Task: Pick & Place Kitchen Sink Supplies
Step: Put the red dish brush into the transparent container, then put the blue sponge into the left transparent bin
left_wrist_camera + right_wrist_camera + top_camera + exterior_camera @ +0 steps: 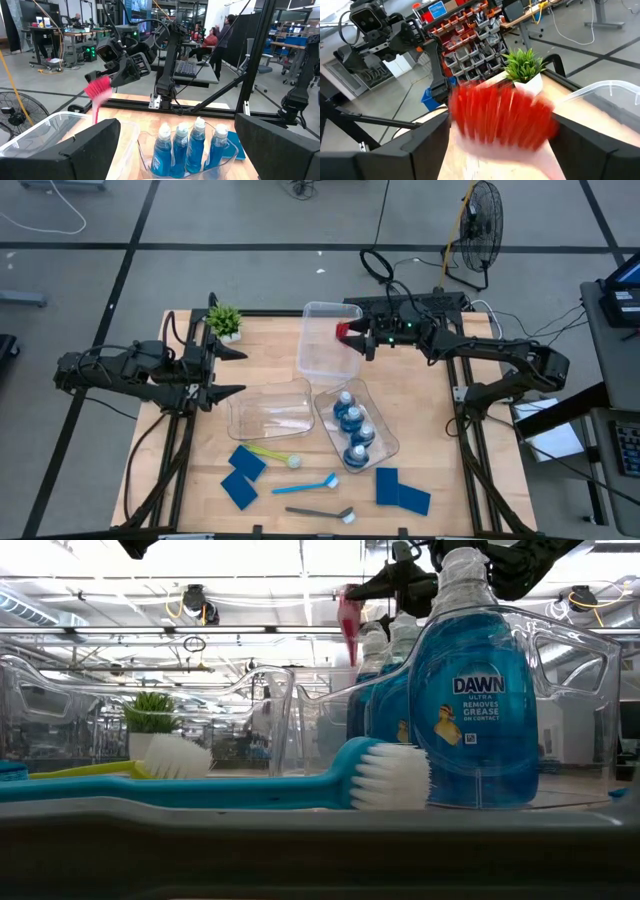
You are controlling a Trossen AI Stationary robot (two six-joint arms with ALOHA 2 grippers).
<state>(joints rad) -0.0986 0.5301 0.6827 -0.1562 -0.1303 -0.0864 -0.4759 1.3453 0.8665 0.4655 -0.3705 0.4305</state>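
Red brush (343,331) at the right tool (357,340), over the twelve-o'clock bin (325,310), blurred, apparently dropping: placing step. Fingers spread, released. Left tool (225,370) agape, idle at nine o'clock. Next: fetch another brush (307,484) from six o'clock on the desk (450,500).

**Even indoor light, with blur around the red brush**

The table (200,500) is evenly lit from above and shadows on it are soft. In the low view, ceiling lamps glare white behind the clear bin (575,660). In the right wrist view the red brush (502,115) is a strong smear, perhaps motion blur. The near fingers (75,155) look soft.
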